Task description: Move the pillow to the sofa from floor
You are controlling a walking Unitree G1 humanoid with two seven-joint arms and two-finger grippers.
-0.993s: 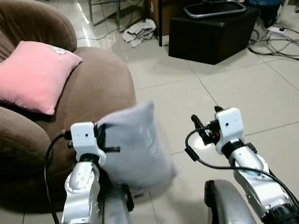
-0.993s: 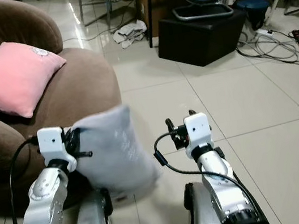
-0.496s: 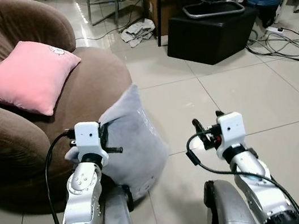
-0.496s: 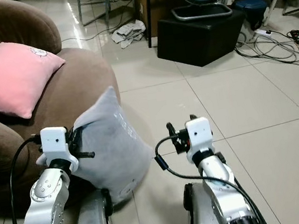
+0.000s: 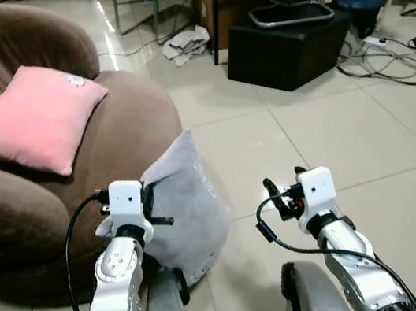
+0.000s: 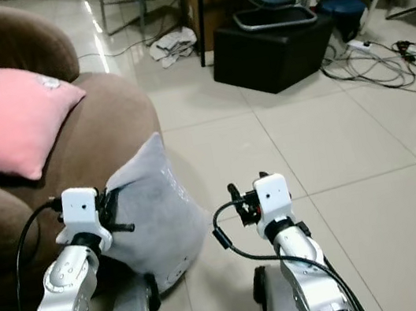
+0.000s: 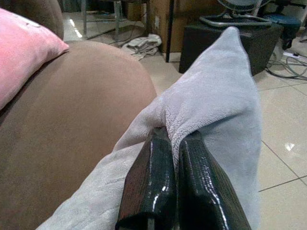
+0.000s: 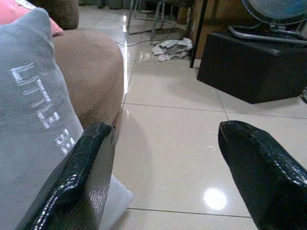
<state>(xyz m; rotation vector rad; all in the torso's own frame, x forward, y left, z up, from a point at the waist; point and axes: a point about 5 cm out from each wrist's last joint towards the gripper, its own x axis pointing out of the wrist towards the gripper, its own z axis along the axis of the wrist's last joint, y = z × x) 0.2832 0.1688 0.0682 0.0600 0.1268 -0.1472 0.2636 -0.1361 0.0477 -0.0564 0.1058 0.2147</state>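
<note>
I see left gripper point(image 7: 175, 143) fingers pinching the grey pillow point(image 5: 187, 199) edge beside the sofa point(image 5: 128, 129); right gripper point(image 8: 165, 139) fingers spread, empty

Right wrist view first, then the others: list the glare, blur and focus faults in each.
Right wrist view: a bright glare spot on the glossy beige tiled floor; the two near black fingers look soft. Left wrist view: the grey plush pillow is sharp, the background softer. Eye views: window glare streaks the floor beside the brown round sofa; little motion blur.
</note>
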